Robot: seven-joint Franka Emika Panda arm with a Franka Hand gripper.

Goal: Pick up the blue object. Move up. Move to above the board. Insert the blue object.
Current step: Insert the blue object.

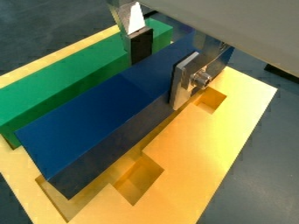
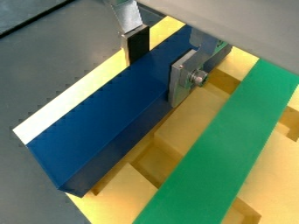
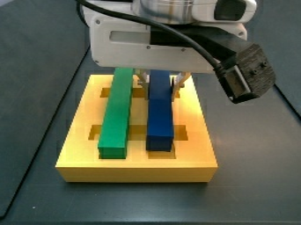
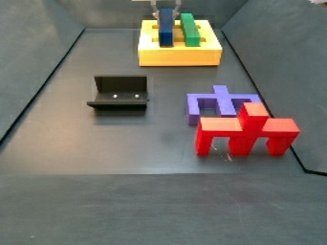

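**Blue bar held just above the board, gripper on it**

Side views give the layout, wrist views give the grip. In a side view the yellow board (image 4: 179, 53) sits at the far end of the floor, w/ the dark fixture (image 4: 120, 93) nearer and a purple base (image 4: 217, 103) plus a red piece (image 4: 246, 131) just beside it. None of those 3 show up in the other views. The closer side view shows the board (image 3: 139, 163) head-on w/ the green bar (image 3: 115, 119) lying in its groove and the blue bar (image 3: 160, 119) held parallel above its own, apart from each other.

Blue bar (image 1: 111, 118): long, plain, dark blue, rectangular, held lengthwise just above a groove, its top standing above the yellow surface. Square cut-outs visible next to it in both wrist views. Green bar (image 2: 216, 149) runs alongside.

Gripper (image 1: 163, 59) is over the far part of the blue bar, pointing straight down, arm body above it blocking the board's back edge in the side view. Fingers (image 2: 184, 77) are narrow, silver plates pressed against both long sides of the bar, so it's clamped on it.
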